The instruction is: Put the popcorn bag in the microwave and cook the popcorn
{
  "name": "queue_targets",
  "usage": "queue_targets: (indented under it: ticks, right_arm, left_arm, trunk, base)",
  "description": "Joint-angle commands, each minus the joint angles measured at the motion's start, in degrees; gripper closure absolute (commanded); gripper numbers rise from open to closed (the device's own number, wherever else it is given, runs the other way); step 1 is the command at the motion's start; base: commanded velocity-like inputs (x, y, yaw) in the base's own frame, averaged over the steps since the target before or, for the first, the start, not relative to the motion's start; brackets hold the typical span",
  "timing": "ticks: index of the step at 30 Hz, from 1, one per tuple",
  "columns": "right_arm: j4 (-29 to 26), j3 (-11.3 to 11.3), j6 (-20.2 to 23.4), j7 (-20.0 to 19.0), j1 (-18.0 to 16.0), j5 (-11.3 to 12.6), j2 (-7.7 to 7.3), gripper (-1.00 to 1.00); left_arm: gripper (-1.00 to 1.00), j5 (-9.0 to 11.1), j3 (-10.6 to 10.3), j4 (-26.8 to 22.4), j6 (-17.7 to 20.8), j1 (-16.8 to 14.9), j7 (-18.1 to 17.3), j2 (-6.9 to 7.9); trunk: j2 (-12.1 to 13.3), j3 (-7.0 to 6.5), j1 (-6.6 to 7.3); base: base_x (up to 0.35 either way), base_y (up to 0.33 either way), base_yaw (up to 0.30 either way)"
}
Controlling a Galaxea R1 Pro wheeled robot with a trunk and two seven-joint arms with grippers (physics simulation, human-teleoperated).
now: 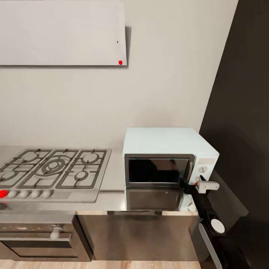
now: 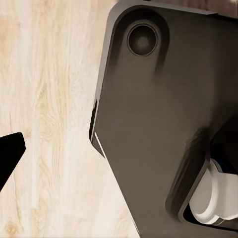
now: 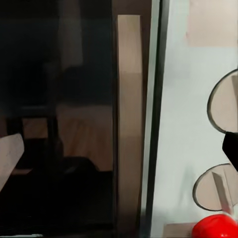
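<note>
jaws of the right gripper (image 1: 195,185) sit against the front right edge of the microwave (image 1: 168,142), beside its door; whether they are clenched or released cannot be told, since the fingers are partly hidden. one pale grey finger (image 1: 207,185) sticks out sideways in front of the knob panel. the right arm (image 1: 210,220) is black and rises from the lower right, with a round white disc on it.

from the right wrist view, the dark glass door (image 3: 59,119) is glossy and mirrors a wooden room. a tan strip (image 3: 130,124) runs along the door edge, next to the smooth mint-blue panel (image 3: 178,114) with two round knobs and a red dot (image 3: 215,227).

from the left wrist view, one black fingertip (image 2: 9,151) hangs over light wood floor (image 2: 49,99), beside a dark rounded panel (image 2: 158,109) that looks like part of the robot's base; the left jaws' state cannot be told.

below the microwave, the grey countertop (image 1: 112,186) is thin and reflective, over dark glossy cabinets (image 1: 138,235). open counter lies between the microwave and the gas hob (image 1: 52,170), whose metal grates and row of knobs sit to the left. a built-in oven (image 1: 41,235) sits under it.

further back, a flat white hood (image 1: 63,31) hangs on the white wall. a tall dark cabinet (image 1: 243,93) stands close on the microwave's right.
</note>
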State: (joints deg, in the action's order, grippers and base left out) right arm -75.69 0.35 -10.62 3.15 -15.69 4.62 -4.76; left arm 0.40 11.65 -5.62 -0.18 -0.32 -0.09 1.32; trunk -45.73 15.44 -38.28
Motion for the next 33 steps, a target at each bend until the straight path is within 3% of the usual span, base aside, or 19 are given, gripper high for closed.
queue_targets:
  ticks: [1,22,23,33]
  right_arm:
    - [0.0,0.1,-0.2,0.1,0.0,0.5,-0.03,-1.00]
    - [2.0,0.1,-0.2,0.1,0.0,0.5,-0.01,-1.00]
    - [2.0,0.1,-0.2,0.1,0.0,0.5,-0.04,1.00]
    - [2.0,0.1,-0.2,0.1,0.0,0.5,-0.01,1.00]
  left_arm:
    - [-1.00,0.0,0.2,0.0,0.0,0.0,0.0,-0.01]
    - [-1.00,0.0,0.2,0.0,-0.1,0.0,0.0,-0.01]
    - [-1.00,0.0,0.2,0.0,-0.1,0.0,0.0,-0.01]
    - [-1.00,0.0,0.2,0.0,-0.2,0.0,0.0,-0.01]
  trunk:
    - [-0.1,0.07,-0.02]
    - [-0.1,0.07,-0.02]
    - [-0.1,0.07,-0.02]
    - [-0.1,0.07,-0.02]
  base:
    - [0.077,-0.018,0.000]
    - [0.035,-0.030,0.000]
    - [0.000,0.000,0.000]
    - [0.000,0.000,0.000]
